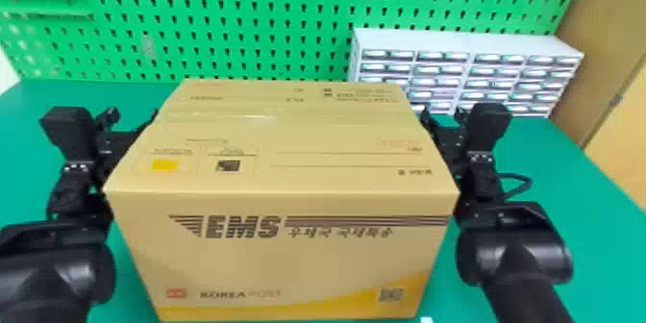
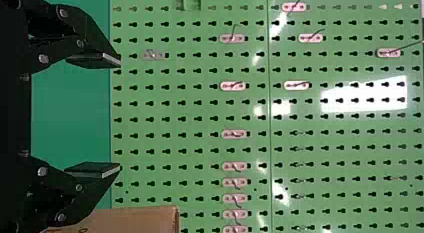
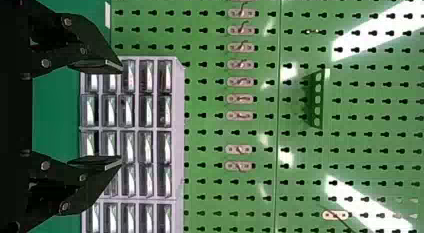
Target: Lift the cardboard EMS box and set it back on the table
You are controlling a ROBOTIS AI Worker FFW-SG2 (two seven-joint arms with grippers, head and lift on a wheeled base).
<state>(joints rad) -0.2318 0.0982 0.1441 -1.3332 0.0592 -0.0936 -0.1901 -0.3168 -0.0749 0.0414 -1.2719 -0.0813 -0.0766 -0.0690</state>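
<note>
The cardboard EMS box (image 1: 283, 250) stands upright in the middle of the head view, its lettered side facing me and its top shut. My left gripper (image 1: 127, 132) is at the box's left side, partly hidden behind its edge. On the opposite side is my right gripper (image 1: 440, 125), close against or beside the box; contact cannot be told. In the left wrist view my left gripper (image 2: 120, 115) has its fingers apart with nothing between them, and the box (image 2: 145, 220) lies past one finger. The right wrist view has my right gripper (image 3: 121, 114) open, nothing held.
Both arms flank the box over the green table (image 1: 543, 163). Behind it rises a green pegboard (image 1: 269, 48) with small hooks. A white drawer cabinet (image 1: 461, 43) stands at the back right, and a wooden panel (image 1: 620, 57) borders the right side.
</note>
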